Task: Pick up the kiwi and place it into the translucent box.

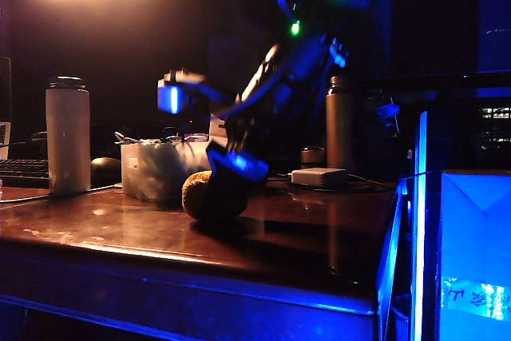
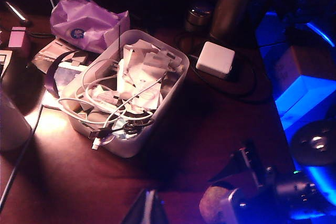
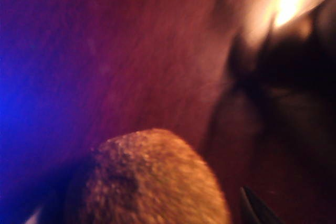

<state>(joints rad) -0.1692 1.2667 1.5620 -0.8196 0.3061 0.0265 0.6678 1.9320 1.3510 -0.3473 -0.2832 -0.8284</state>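
Right gripper [image 1: 231, 167] is down at the kiwi [image 1: 209, 194], jaws spread wide and holding nothing. In my right wrist view the kiwi [image 3: 152, 179] fills the near field, right at the jaws; one dark fingertip [image 3: 254, 208] shows beside it. I cannot tell whether either finger touches the skin. The fruit sits on the tabletop [image 1: 303, 237], close to the front corner of the translucent box [image 1: 156, 169], on the right arm's side of it.

Long axis: hard to read in this light; the exterior view shows it roughly round, partly hidden behind the gripper.

Left gripper [image 2: 147, 208] hangs above the tabletop, looking down on the box [image 2: 157, 124]. Only a dark tip is in view, but its jaws are shut on nothing.

Right arm is clearly the nearer one. My judgement: close on the kiwi, lift, then a short carry left over the box rim.
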